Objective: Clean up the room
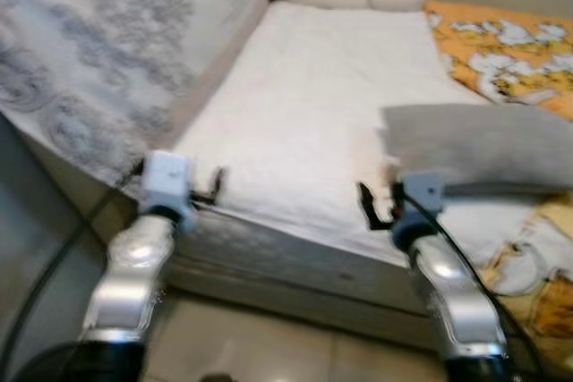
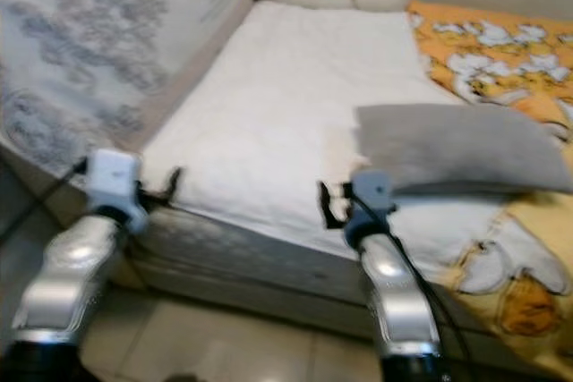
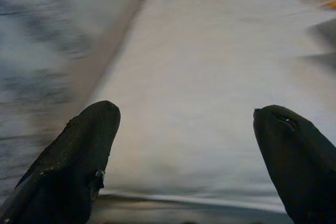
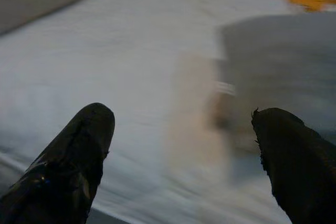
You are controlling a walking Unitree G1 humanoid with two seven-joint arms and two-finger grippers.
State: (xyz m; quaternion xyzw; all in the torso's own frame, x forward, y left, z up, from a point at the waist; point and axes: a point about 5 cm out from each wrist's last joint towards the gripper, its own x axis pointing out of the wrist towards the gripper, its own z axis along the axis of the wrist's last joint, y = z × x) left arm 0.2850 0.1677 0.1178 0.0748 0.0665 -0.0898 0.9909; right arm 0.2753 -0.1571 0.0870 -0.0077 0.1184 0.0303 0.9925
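I'm holding both arms out at the near edge of the bed (image 1: 295, 123), left gripper (image 3: 184, 145) and right gripper (image 4: 181, 150) both gaping wide and gripping nothing, with the gray pillow (image 1: 474, 145) sitting near the bed's right edge just past the right one.

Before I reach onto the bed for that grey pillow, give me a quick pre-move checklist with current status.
1. Left gripper jaws open and holding nothing: ok.
2. Right gripper jaws open and holding nothing: ok.
3. Grey pillow in view, lying on the bed ahead of the right gripper: ok.
4. White sheet between right gripper and pillow free of other items: not ok, small brownish item at the pillow's left edge.
5. Picture sharp enough to judge the pillow's edge: not ok, blurred.
6. Orange blanket caught under the pillow: cannot tell.
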